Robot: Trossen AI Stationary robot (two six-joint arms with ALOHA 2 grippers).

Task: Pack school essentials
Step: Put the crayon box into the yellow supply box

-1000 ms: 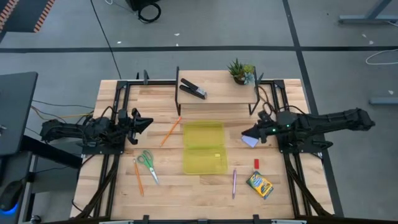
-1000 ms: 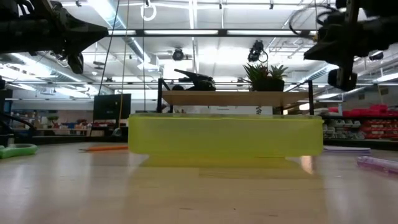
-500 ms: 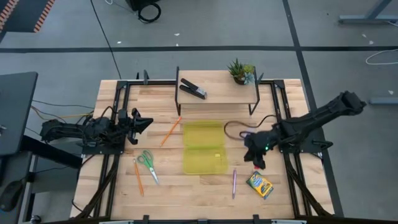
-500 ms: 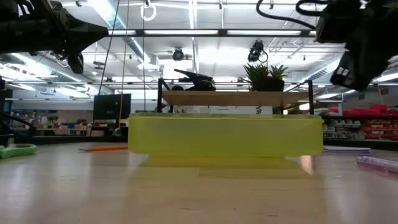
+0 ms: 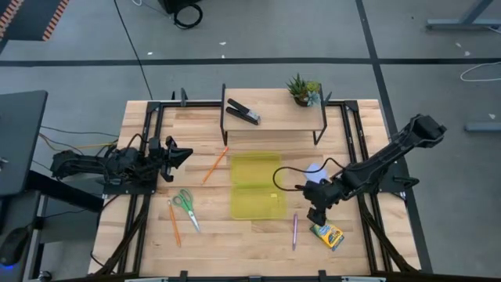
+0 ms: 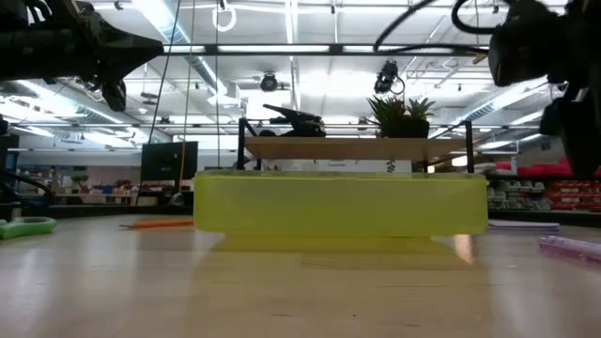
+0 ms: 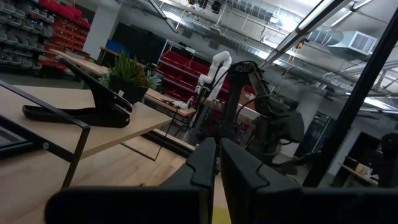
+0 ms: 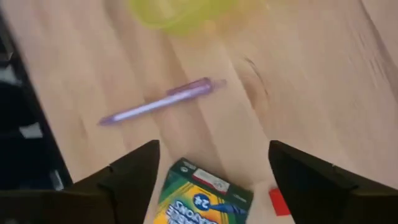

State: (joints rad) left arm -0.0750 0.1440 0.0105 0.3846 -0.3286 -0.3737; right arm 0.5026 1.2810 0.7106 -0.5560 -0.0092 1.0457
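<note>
We see the right pincer (image 5: 316, 215) low over the bench (image 5: 250, 247), fingers (image 8: 130, 177) spread apart, nothing between them. Crayon box (image 5: 327, 233) sits just beside it at 5 o'clock; purple pen (image 5: 294, 231) near at 8 o'clock. Red eraser (image 8: 279, 202) lies beside the box. Yellow-green open case (image 5: 257, 186) sits mid-bench, at 10 o'clock from that pincer; pale blue notepad (image 5: 315, 171) at 12. Scissors (image 5: 185, 205) & two orange pencils (image 5: 174, 222) (image 5: 215, 164) lie toward the left side. Left pincer (image 5: 178, 154) waits at the left edge, fingers (image 7: 202, 165) pressed together. Farther back, a stapler (image 5: 243, 112) & plant (image 5: 302, 89) sit on the shelf (image 5: 274, 117).
</note>
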